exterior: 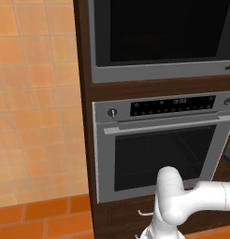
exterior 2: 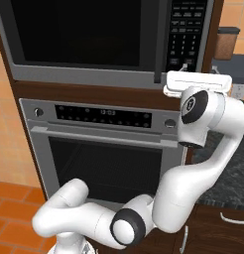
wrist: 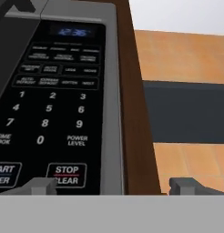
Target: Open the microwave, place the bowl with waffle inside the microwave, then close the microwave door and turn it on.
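The microwave [exterior 2: 79, 30] is built in high in the wooden cabinet. Its door [exterior: 159, 28], black glass in a grey frame, is shut, with a dark bar [exterior 2: 157, 44] along its right edge. Right of the door sits the black keypad [wrist: 50, 113]. My gripper [exterior 2: 197, 70] hovers just in front of the keypad's lower right corner, open and holding nothing. In the hand view one fingertip [wrist: 41, 185] sits under the STOP/CLEAR key and the other [wrist: 186, 185] is past the cabinet's wooden edge. The bowl with waffle is out of view.
A grey oven [exterior: 159, 149] with a display strip, knobs and a mesh window sits directly below the microwave. To the right are a dark counter [exterior 2: 233, 168] and a brown canister [exterior 2: 227, 42]. An orange tiled wall [exterior: 37, 93] lies left of the cabinet.
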Robot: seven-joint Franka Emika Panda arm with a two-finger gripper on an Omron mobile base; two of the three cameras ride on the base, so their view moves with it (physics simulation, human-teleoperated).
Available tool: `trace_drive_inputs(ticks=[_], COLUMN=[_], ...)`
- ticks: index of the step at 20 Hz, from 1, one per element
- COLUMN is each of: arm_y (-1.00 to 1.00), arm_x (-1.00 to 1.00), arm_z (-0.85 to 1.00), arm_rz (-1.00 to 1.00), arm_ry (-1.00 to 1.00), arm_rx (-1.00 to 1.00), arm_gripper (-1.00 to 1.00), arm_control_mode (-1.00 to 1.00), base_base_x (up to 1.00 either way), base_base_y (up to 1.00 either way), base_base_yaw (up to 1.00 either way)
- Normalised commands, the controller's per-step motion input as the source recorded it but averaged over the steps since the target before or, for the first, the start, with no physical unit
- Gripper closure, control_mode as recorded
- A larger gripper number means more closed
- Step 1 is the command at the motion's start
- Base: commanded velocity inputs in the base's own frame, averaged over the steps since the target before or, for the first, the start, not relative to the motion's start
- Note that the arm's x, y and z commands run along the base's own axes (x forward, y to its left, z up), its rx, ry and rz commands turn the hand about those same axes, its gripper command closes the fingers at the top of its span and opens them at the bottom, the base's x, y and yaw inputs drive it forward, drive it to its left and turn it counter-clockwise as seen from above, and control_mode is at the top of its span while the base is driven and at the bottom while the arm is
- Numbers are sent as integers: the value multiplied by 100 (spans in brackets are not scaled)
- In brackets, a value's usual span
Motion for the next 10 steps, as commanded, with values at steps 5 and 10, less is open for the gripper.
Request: trace_drive_inputs(ticks=[5,10], arm_y=[-4,0], arm_x=[-25,-3], arm_z=[25,25], arm_rz=[0,7], arm_ry=[0,4], arm_rx=[0,0], arm_gripper=[-100,-100], arm_control_mode=[-100,-100], base_base_x=[0,0], base_base_y=[0,0], base_base_yaw=[0,0])
